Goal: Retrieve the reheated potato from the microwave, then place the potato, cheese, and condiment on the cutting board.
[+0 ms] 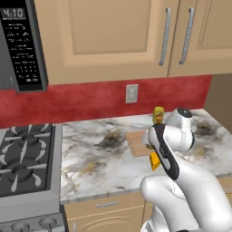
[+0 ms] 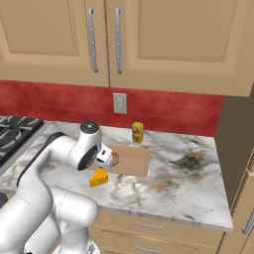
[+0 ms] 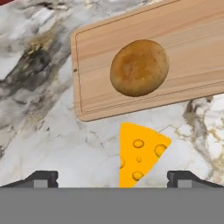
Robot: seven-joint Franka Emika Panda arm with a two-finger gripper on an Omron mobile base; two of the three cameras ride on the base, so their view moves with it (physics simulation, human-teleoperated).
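Just beside the cutting board [image 3: 144, 30], the light, stiff cheese [image 3: 139, 153] is best pinched across its flat sides by the wide-open gripper [image 3: 113, 178].

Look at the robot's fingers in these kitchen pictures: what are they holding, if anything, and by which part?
Nothing. The fingers stand wide open with empty space between them, above the cheese on the counter; the potato lies free on the cutting board.

Bright, even rendered light; soft shadows, no glare.
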